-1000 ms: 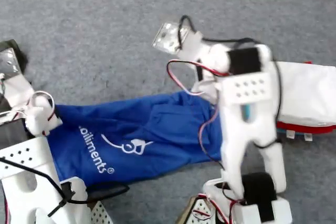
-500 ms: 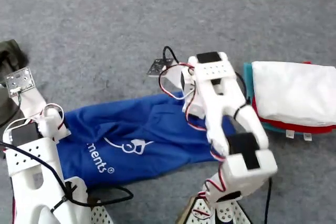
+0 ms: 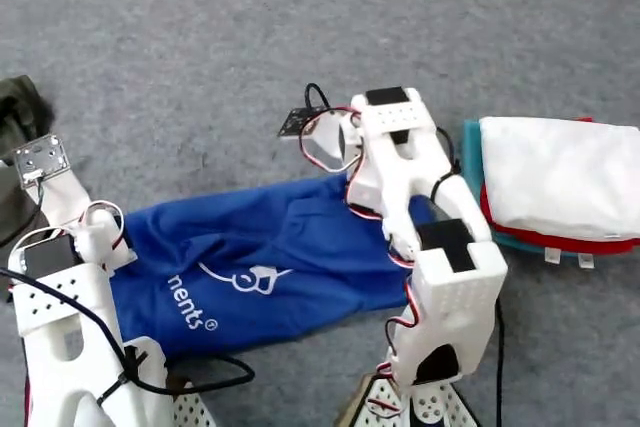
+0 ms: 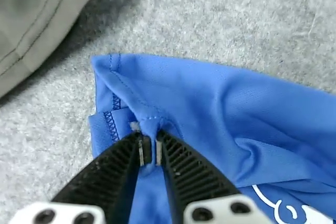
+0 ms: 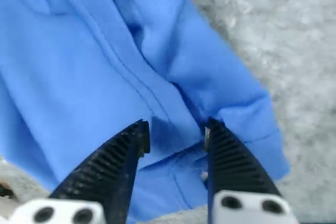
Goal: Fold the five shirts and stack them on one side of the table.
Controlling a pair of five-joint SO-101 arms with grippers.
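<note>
A blue shirt with white print lies spread lengthwise across the middle of the grey table. My left gripper is shut on a pinched fold at the shirt's hemmed end; in the high view it sits at the shirt's left end. My right arm stands over the shirt's right end. Its gripper hangs open just above the blue cloth, close to a sleeve edge, with nothing between the fingers.
A stack of folded shirts sits at the right edge: white on top, then red and teal. An olive garment lies crumpled at the left edge, close to my left gripper.
The right arm swung left from beside the folded stack and came down over the shirt's right end. The left arm shifted slightly right, holding the shirt's end.
</note>
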